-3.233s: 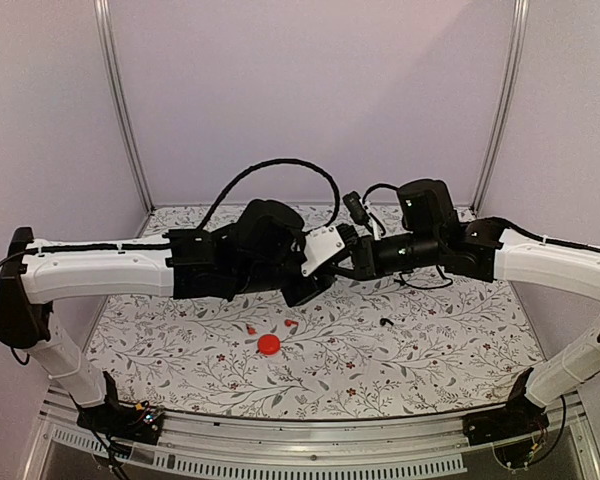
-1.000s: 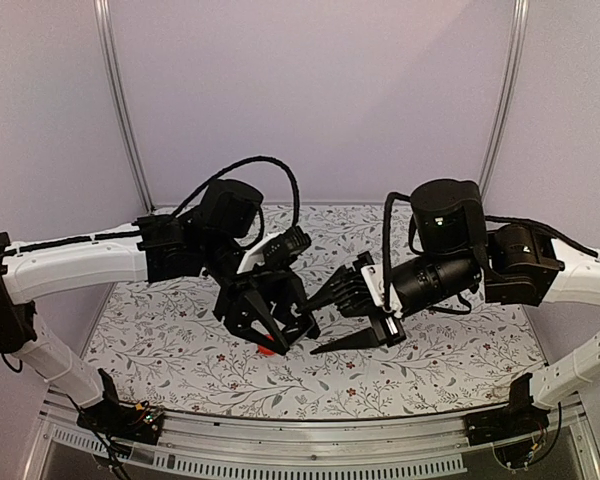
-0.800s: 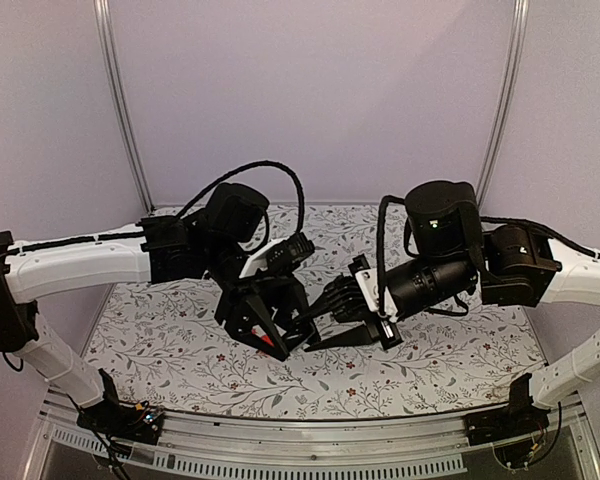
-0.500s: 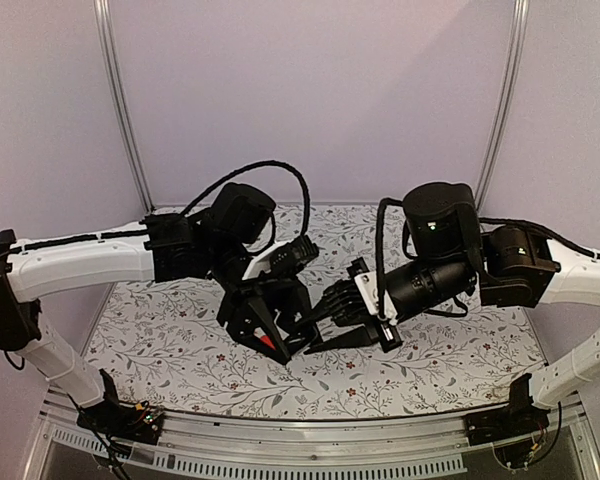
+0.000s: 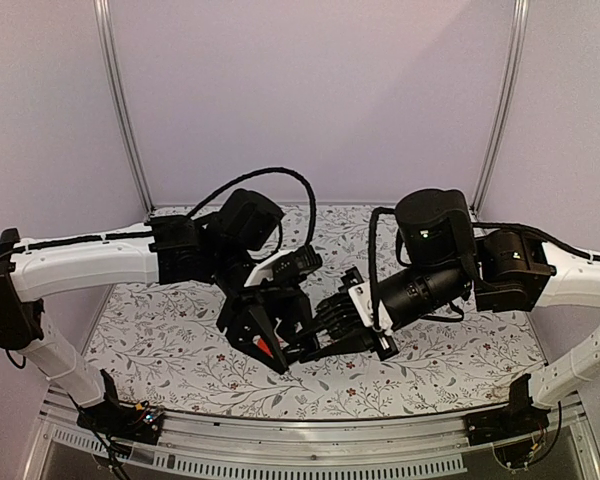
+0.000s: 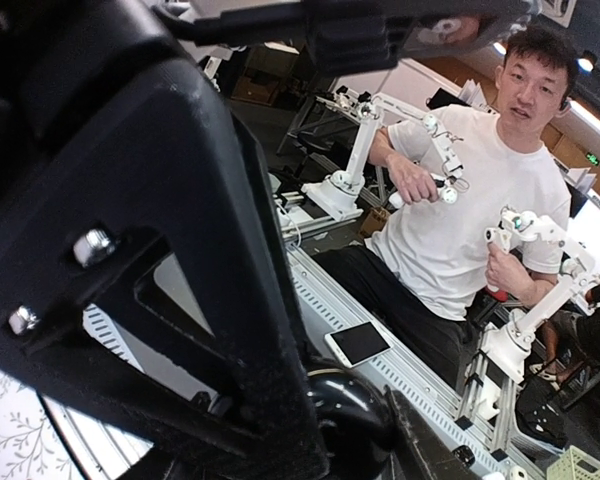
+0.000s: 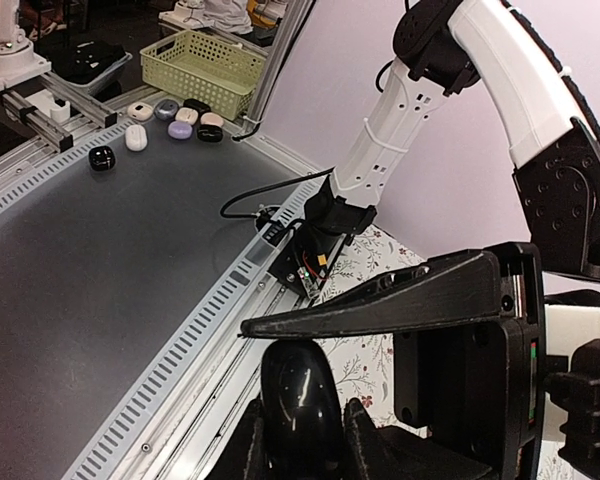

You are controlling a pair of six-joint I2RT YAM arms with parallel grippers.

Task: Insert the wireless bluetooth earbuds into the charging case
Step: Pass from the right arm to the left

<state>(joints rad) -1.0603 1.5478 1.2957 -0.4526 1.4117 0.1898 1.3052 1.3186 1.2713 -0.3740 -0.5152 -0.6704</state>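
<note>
Two robot arms meeting high over a floral table [image 5: 450, 365], middle of the top view. Left gripper [image 5: 280, 350] spread apart, partly hiding a small bright red piece [image 5: 264, 347] on the cloth; earbud or case, impossible to tell. Right gripper [image 5: 315, 335] pinched around a glossy black oval piece [image 7: 300, 400], bottom centre of the right wrist view, touching both fingers [image 7: 248, 440].

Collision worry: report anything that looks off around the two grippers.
Nothing looks spilled or broken. The black left gripper and black right gripper crowd tip to tip, tilted sideways over the floral-print table, possibly touching. Only a sliver of a small red piece shows beneath the left gripper.
</note>
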